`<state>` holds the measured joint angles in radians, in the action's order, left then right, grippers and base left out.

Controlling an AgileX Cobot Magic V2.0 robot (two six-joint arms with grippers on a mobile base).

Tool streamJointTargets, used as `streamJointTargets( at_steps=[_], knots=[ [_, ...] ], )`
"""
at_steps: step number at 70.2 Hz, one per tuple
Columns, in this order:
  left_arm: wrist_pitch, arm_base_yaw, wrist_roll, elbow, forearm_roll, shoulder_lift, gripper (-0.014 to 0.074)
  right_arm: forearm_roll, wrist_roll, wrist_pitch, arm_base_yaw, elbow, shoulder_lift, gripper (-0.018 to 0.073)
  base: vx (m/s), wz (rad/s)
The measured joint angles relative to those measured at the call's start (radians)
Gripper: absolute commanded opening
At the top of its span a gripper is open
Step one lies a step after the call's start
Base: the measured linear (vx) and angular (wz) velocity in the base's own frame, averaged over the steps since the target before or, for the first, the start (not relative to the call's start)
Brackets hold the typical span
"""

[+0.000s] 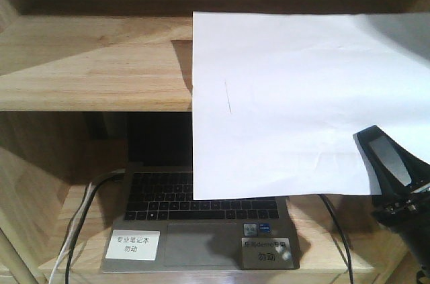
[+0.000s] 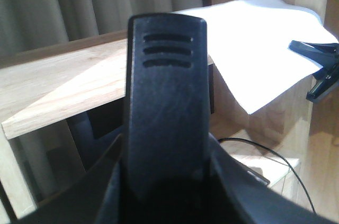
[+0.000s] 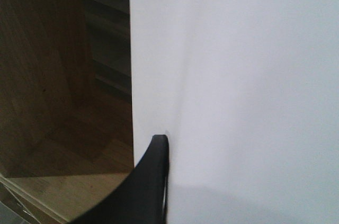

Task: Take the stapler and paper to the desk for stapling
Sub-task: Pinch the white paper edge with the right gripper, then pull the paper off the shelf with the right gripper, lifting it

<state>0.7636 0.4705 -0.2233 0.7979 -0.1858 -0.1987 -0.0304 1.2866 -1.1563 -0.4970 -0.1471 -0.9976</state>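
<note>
The white paper (image 1: 282, 96) hangs in the air in front of the desk (image 1: 87, 62) and covers part of the laptop below. My right gripper (image 1: 393, 176) is shut on its lower right edge. In the right wrist view the paper (image 3: 238, 75) fills the right part of the frame, and one black finger (image 3: 151, 187) lies flat against it. My left gripper (image 2: 167, 176) is shut on the black stapler (image 2: 167, 91), which stands upright between the jaws, its slotted end up. The paper (image 2: 254, 38) and right gripper (image 2: 320, 68) show at the right of that view. The left gripper is out of the front view.
An open laptop (image 1: 201, 223) with white labels sits on a lower wooden board (image 1: 322, 250). Cables (image 1: 80, 223) run down its left side and another (image 1: 336, 230) its right. A dark back rail (image 1: 101, 3) and curtains stand behind the desk.
</note>
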Motion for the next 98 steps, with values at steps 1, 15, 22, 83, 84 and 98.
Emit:
streamJointTargets(
  at_steps=[1,15,22,83,84,98],
  knots=[
    [0.000,0.000,0.000,0.000,0.000,0.000,-0.0007,0.002,0.001,0.000,0.000,0.000,0.000,-0.0009,0.00,0.00],
    [0.000,0.000,0.000,0.000,0.000,0.000,-0.0007,0.096,0.002,0.001,0.000,-0.051,0.000,-0.0009,0.00,0.00],
    [0.000,0.000,0.000,0.000,0.000,0.000,-0.0007,0.180,0.002,0.001,0.000,-0.091,0.000,-0.0008,0.00,0.00],
    [-0.001,0.000,0.000,0.000,0.000,0.000,-0.0007,0.320,0.129,0.059,0.327,-0.132,0.489,-0.0006,0.00,0.00],
    [-0.001,0.000,0.000,0.000,0.000,0.000,-0.0007,0.322,0.132,0.069,0.331,-0.132,0.494,-0.0006,0.00,0.00],
    [-0.001,0.000,0.000,0.000,0.000,0.000,-0.0007,0.340,0.175,0.135,0.372,-0.104,0.597,-0.0006,0.00,0.00]
  ],
)
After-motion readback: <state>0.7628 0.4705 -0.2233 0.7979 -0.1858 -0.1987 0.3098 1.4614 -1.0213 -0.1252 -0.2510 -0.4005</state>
